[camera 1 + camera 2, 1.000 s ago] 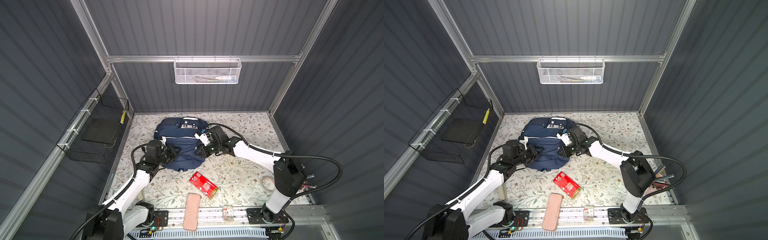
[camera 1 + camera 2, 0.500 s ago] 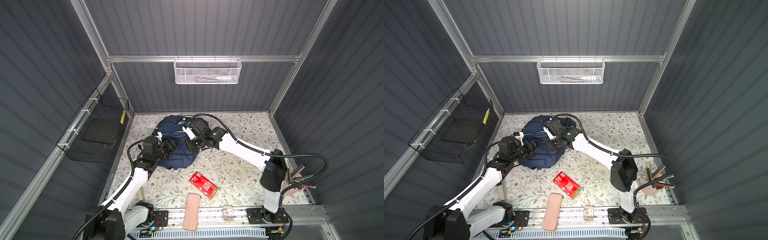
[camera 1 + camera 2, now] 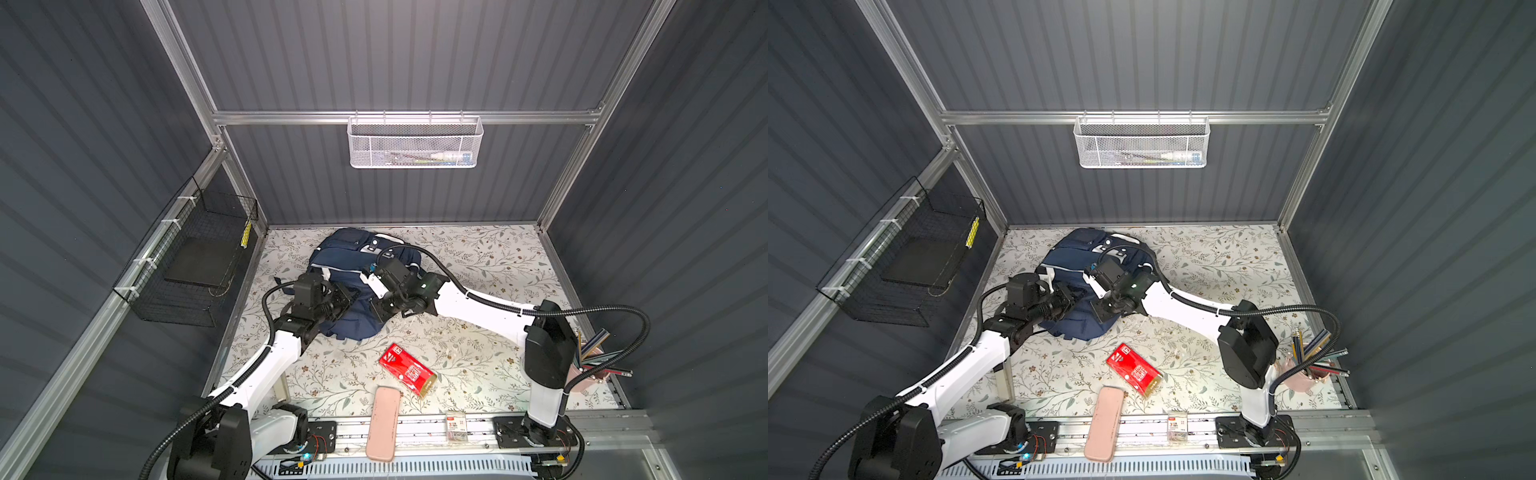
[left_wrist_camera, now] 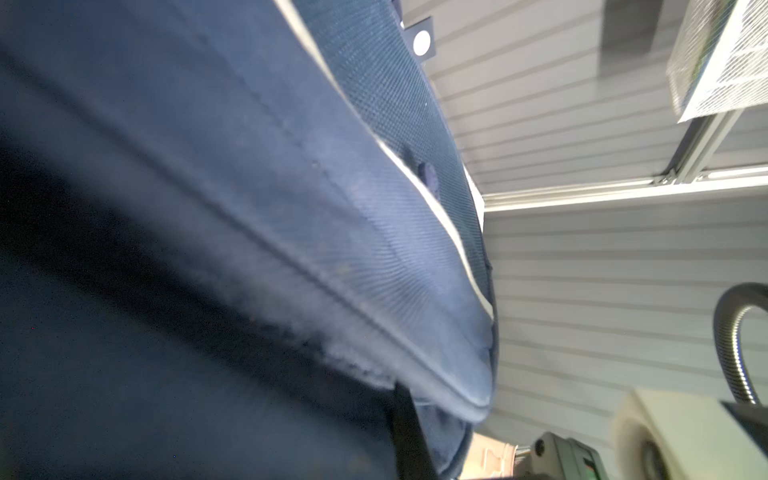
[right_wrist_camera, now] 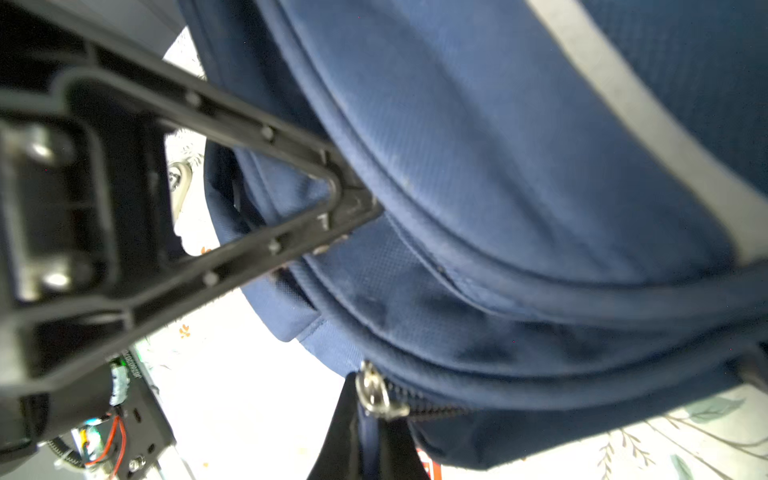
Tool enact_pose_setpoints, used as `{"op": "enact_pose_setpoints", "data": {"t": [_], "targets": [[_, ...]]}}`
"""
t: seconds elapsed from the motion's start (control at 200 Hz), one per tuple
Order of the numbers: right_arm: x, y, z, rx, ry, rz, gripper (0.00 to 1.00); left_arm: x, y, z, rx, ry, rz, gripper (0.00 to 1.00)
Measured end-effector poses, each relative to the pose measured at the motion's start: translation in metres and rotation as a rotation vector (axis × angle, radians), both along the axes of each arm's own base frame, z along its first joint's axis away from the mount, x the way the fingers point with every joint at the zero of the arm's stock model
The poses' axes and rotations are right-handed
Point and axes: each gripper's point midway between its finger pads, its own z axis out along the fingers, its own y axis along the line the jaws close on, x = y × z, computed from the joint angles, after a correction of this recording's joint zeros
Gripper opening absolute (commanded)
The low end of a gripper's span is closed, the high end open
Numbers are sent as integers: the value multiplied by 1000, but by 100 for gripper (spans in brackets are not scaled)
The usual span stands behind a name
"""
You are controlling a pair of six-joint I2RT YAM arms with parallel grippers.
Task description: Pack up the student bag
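Foreground: a pink pencil case (image 3: 383, 424) is lying across the metal rail (image 3: 424, 434) and jutting onto the floral table cover (image 3: 490, 266). A small clear packet (image 3: 456, 426) is resting on the rail just to its right. Just beyond, a red box (image 3: 406, 371) is lying flat and askew on the cover. At the right edge a pink cup (image 3: 592, 376) is standing just beside the upright link of the right arm (image 3: 544, 399), with pencils (image 3: 598, 345) fanning out of it.

Middle ground: the left arm (image 3: 266, 365) and the right arm are reaching inward to the student bag (image 3: 353, 253). The bag is lying rumpled on the rear, left-of-centre part of the cover, its far end close to the back wall (image 3: 395, 195) and its white dotted patch (image 3: 376, 245) facing up. The left gripper (image 3: 351, 296) is pressing into the bag's near left flank with its fingers clenched. Its wrist view is showing navy cloth with a white stripe (image 4: 456, 248) and the grey wall beyond, but whether fabric is caught between them cannot be told. The right gripper (image 3: 380, 309) is meeting the bag's near right side. In the right wrist view its fingers (image 5: 266, 133) are converging, clamped, on a silver zip pull of the bag.

Background: a black wire basket (image 3: 174, 307) is hanging on the left wall (image 3: 83, 166), holding a dark flat slab (image 3: 199, 264). A white mesh basket (image 3: 365, 141) is hanging on the back wall, its contents too small to name.
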Motion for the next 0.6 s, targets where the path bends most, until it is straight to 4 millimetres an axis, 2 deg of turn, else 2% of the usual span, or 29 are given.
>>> {"op": "enact_pose_setpoints", "data": {"t": [0.195, 0.355, 0.52, 0.6], "targets": [[5, -35, 5, 173, 37, 16, 0, -11, -11, 12, -27, -10, -80, 0], [14, -42, 1, 242, 85, 55, 0, -12, -12, 13, -31, -15, -89, 0], [28, -51, -12, 257, 131, 56, 0, -11, -8, 9, -10, -9, -79, 0], [32, -56, -11, 256, 128, 44, 4, -11, -7, 8, -5, -9, -78, 0]]}}
